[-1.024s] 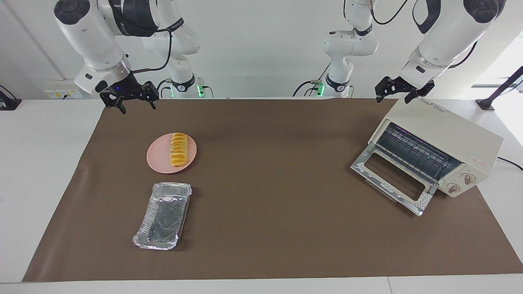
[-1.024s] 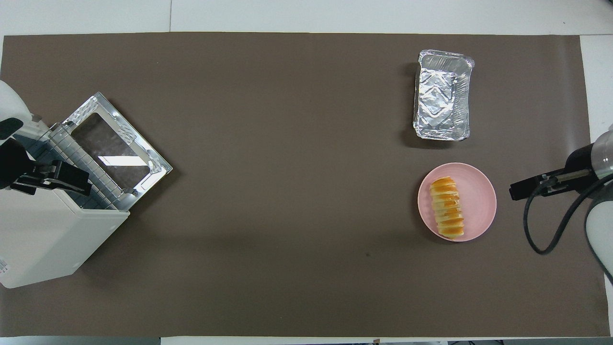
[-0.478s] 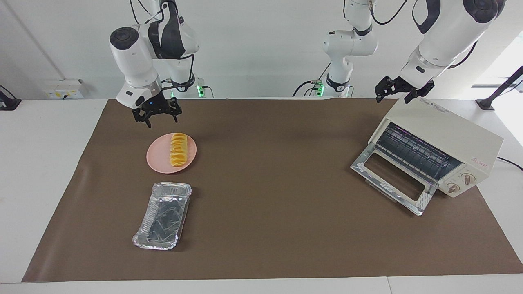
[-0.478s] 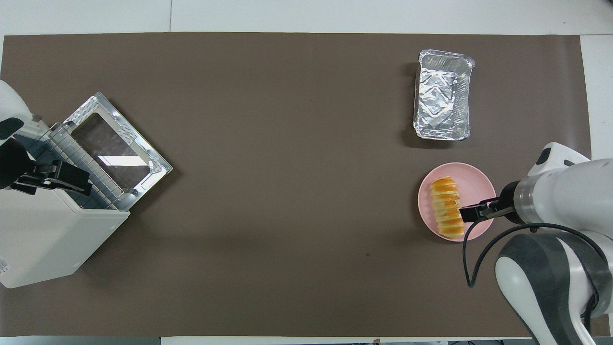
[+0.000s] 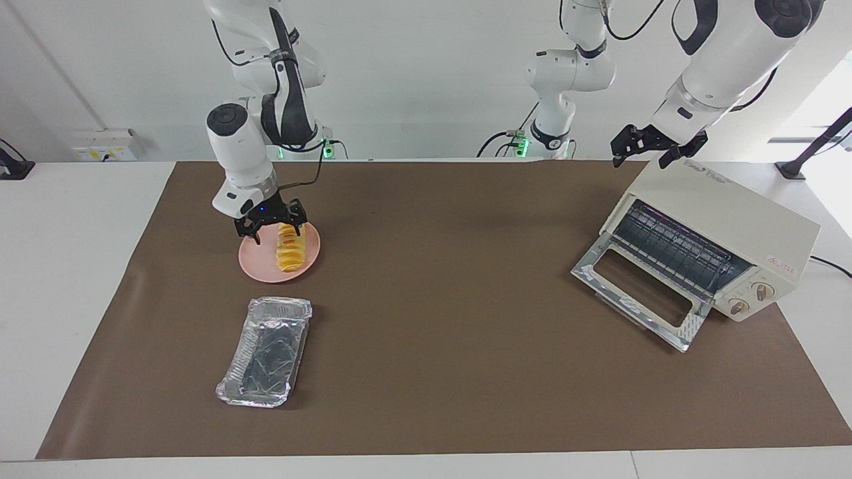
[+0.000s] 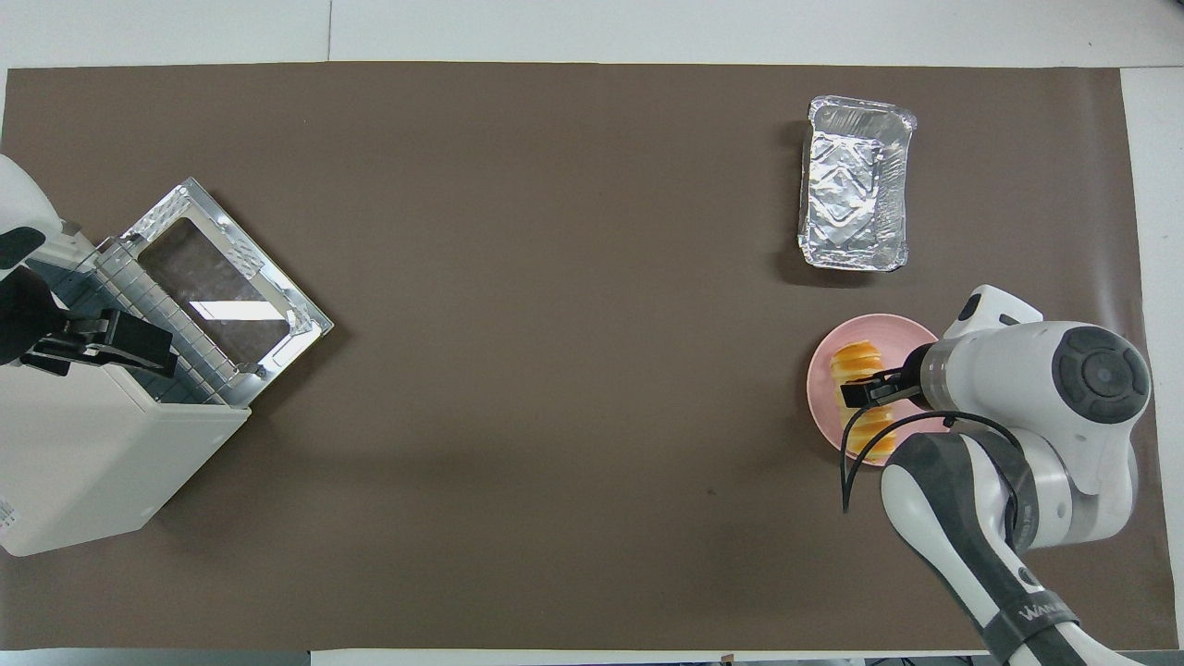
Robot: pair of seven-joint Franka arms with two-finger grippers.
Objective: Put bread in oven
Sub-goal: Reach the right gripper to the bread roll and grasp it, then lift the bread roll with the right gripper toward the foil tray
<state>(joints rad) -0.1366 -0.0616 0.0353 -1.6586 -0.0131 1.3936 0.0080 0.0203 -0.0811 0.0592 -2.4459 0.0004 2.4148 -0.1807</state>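
Ridged bread (image 5: 289,251) on plate (image 5: 256,265); oven (image 5: 719,229) (door down)

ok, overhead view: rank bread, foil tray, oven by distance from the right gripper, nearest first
1. bread, on the pink plate, directly under the right gripper.
2. foil tray, farther from the robots than the plate.
3. oven, at the left arm's end of the table.

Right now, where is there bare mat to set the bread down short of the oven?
Bare brown mat runs between the pink plate and the oven's open door. Crowded: around the plate, with the right claw over the bread and the foil tray beside it.
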